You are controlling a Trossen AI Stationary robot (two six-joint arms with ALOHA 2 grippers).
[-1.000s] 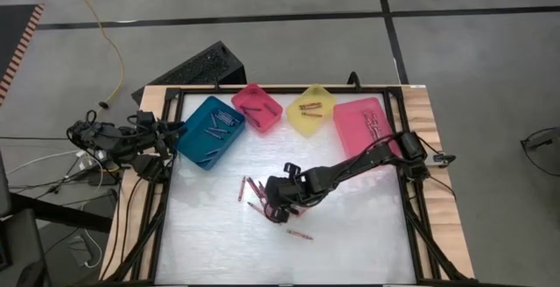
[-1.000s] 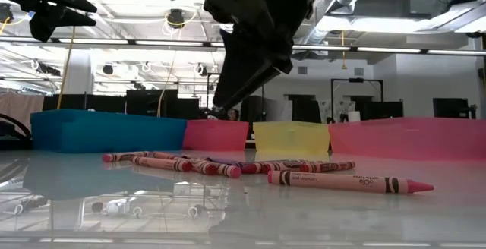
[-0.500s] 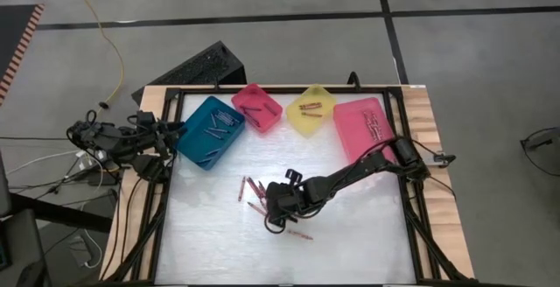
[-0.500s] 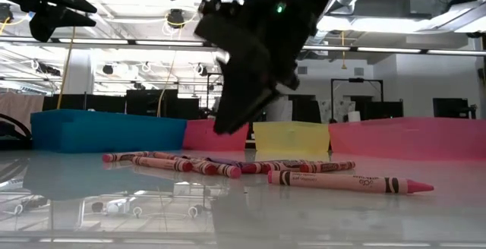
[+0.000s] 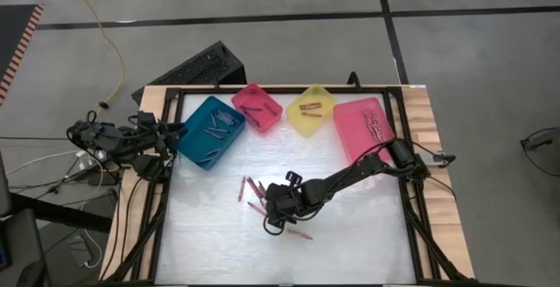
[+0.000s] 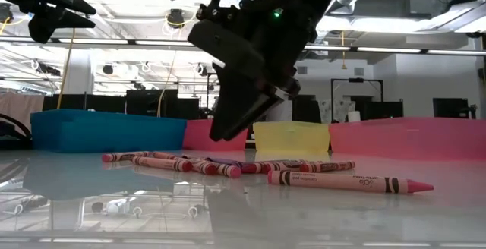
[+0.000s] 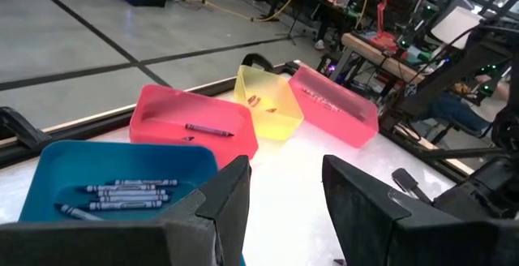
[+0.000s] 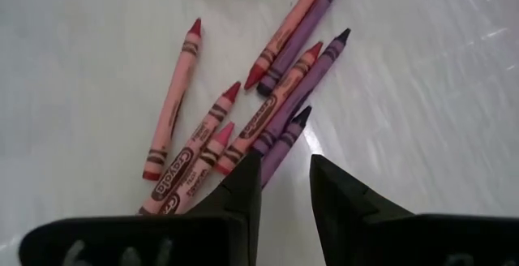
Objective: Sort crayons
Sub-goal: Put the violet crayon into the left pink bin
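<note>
Several crayons [image 8: 268,96], red, pink and purple, lie flat in a loose pile on the white table [image 5: 350,234], near its middle. One pink crayon [image 6: 349,181] lies apart, nearer the front edge. My right gripper [image 8: 285,189] hangs open just above the pile, slanting down, with the end of a purple crayon [image 8: 280,140] below the gap between its fingers. In the low view its fingertips [image 6: 220,133] stay clear of the table. My left gripper [image 7: 288,209] waits open and raised at the table's left edge, beside the teal bin [image 5: 210,131].
Along the far edge stand a teal bin with grey-blue crayons, a small pink bin [image 5: 256,108], a yellow bin [image 5: 311,109] and a larger pink bin [image 5: 363,128], each with a few crayons. A black frame [image 5: 411,226] rims the table.
My right gripper has sunk toward the crayon pile and shifted a little toward the table's near edge, rolling slightly. Its fingers keep the same gap. The crayons have not moved.
</note>
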